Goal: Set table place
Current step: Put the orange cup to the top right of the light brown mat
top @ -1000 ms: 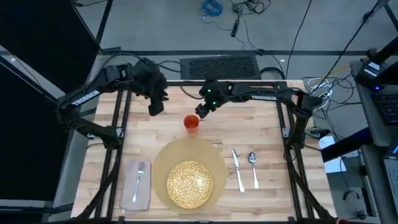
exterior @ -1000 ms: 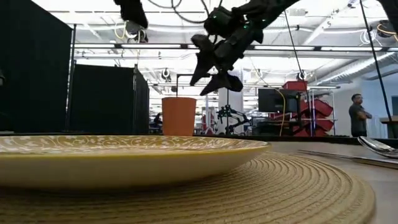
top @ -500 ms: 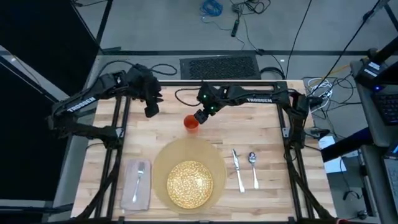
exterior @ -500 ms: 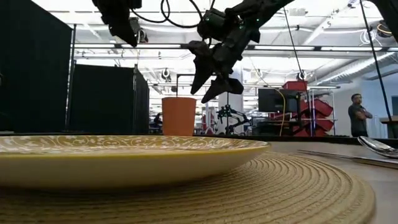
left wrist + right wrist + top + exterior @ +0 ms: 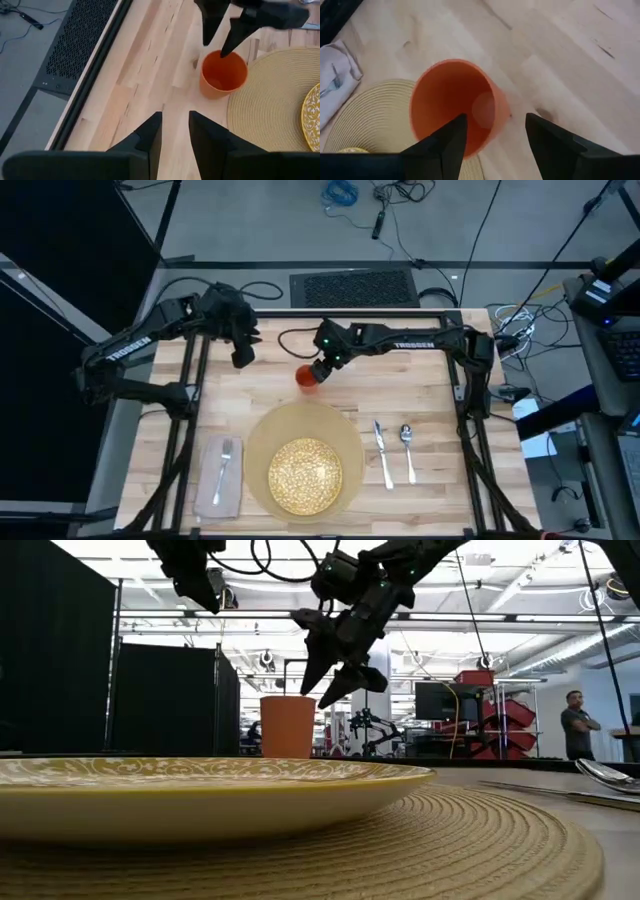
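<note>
The small orange cup [image 5: 306, 376] stands upright on its base on the table [image 5: 420, 390], just beyond the far edge of the round tan mat [image 5: 262, 442]. My right gripper [image 5: 318, 692] hangs open right above the cup [image 5: 455, 107]. One fingertip is over the cup's mouth and the other is outside its wall. In the low view one tip is about level with the rim and the other a little below, apart from it. My left gripper [image 5: 175, 131] hovers high at the far left, with a narrow gap between its fingers and nothing in it.
A gold-speckled plate [image 5: 305, 475] lies on the mat. A fork [image 5: 224, 463] rests on the napkin [image 5: 212, 492] at the near left. A knife [image 5: 382, 452] and a spoon [image 5: 407, 445] lie to the right of the mat. Black rails [image 5: 470, 395] frame the table.
My right gripper has moved toward the table's left and near side and come down a little, from beside the cup to right over it, staying open. My left gripper has drawn back toward the table's left edge. The cup has not moved.
</note>
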### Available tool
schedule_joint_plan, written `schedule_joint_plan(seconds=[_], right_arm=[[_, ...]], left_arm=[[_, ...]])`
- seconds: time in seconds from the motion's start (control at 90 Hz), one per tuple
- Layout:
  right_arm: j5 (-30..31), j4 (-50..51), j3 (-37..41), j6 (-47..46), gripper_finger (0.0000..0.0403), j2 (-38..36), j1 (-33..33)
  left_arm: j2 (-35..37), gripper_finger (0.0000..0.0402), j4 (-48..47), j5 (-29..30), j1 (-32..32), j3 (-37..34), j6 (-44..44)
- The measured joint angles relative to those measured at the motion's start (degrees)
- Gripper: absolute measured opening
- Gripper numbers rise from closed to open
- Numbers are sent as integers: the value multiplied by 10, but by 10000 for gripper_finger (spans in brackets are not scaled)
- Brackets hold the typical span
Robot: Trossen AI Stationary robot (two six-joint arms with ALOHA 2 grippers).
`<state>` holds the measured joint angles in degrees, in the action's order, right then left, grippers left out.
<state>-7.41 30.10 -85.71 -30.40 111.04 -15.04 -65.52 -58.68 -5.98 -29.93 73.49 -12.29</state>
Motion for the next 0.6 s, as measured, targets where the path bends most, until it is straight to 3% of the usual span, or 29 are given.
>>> schedule_joint_plan(seconds=[0.222,0.3,0.422,0.6], right_arm=[[0,-8,0,16,174,26,6],[0,-15,0,25,134,25,5],[0,-19,0,40,24,23,5],[-49,2,-8,51,3,21,-3]], left_arm=[[0,83,-2,0,0,0,0],[0,83,-1,0,0,0,0],[0,83,1,0,0,0,0],[0,83,9,-18,0,0,-1]])
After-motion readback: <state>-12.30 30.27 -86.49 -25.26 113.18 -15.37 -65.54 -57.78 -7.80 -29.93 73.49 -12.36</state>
